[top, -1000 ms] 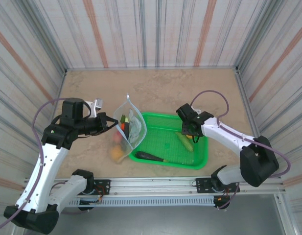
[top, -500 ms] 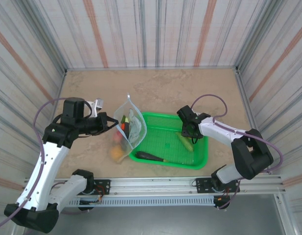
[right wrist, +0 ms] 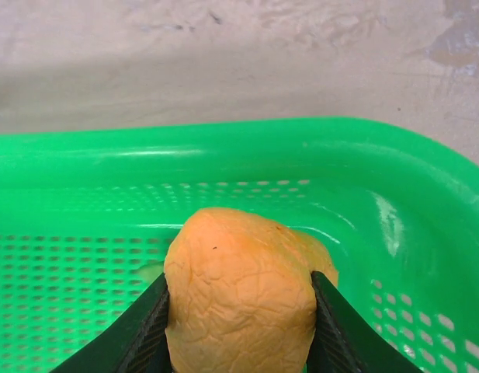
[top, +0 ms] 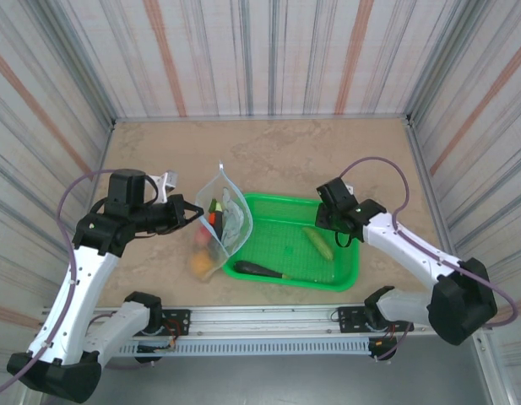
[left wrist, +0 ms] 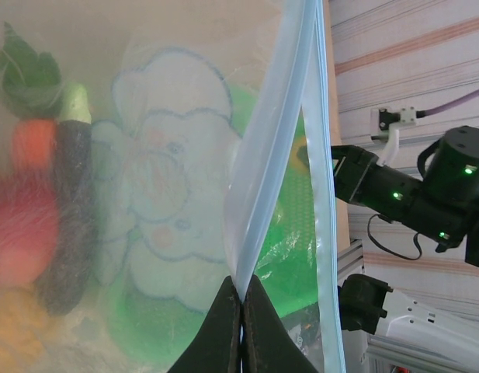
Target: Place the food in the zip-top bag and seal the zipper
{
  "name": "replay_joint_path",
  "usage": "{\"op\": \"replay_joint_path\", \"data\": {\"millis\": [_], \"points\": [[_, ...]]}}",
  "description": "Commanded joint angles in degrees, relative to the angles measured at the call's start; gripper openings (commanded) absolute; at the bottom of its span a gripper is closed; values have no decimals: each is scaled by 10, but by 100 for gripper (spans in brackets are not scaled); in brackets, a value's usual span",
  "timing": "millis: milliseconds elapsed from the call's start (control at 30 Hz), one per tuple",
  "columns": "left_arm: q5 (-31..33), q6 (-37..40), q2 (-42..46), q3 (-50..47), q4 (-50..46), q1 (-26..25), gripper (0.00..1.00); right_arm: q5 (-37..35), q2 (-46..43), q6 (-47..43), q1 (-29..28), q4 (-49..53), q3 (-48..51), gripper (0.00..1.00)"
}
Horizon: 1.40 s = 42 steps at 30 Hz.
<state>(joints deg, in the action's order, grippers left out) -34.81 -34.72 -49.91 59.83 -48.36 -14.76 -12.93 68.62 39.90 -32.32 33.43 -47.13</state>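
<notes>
1. The clear, floppy zip-top bag [top: 229,218] stands at the left rim of the green mesh basket [top: 351,261]. The left gripper [left wrist: 241,307], its arm elbow-bent and reaching right, is closed on the pale blue zipper [left wrist: 279,148]
2. The right gripper [right wrist: 239,311] clamps a wrinkled, lumpy tan-orange potato [right wrist: 239,287] over the basket's far right part
3. A smooth cucumber [top: 319,243] and a dark eggplant [top: 260,270] lie in the basket

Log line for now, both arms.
left gripper: shut on zip-top bag mouth | right gripper: shut on orange food over green basket | cucumber, eggplant in it
</notes>
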Motion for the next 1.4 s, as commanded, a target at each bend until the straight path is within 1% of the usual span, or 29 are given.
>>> {"op": "replay_joint_path", "data": {"millis": [0, 67, 167, 433, 567, 667, 833, 1000, 1133, 1267, 1367], "points": [[4, 8, 12, -13, -8, -5, 0, 40, -21, -3, -8, -8, -9, 27], [1, 6, 14, -19, -6, -5, 0, 83, -23, -2, -10, -24, -15, 27], [-1, 6, 20, -24, -4, -5, 0, 123, -23, -2, -25, -41, -27, 27], [-7, 4, 15, -28, 3, -5, 0, 147, -31, -17, -91, -63, -78, 28], [-7, 2, 14, -25, 5, -5, 0, 145, -34, -35, -122, -66, -130, 29], [-10, -2, 12, -24, 7, -6, 0, 166, -30, -51, -146, -79, -172, 30], [-11, -3, 7, -15, 9, -10, 0, 189, -3, -77, -199, -100, -239, 31], [-10, -4, 2, -9, 9, -13, 0, 218, 45, -100, -241, -115, -281, 31], [-8, -7, 3, 0, 9, -16, 0, 213, 100, -106, -260, -100, -310, 32], [0, -10, 19, 11, 18, -19, 0, 166, 165, -118, -283, -51, -346, 33], [-1, -9, 23, 18, 16, -20, 0, 144, 193, -113, -288, -42, -346, 33]]}}
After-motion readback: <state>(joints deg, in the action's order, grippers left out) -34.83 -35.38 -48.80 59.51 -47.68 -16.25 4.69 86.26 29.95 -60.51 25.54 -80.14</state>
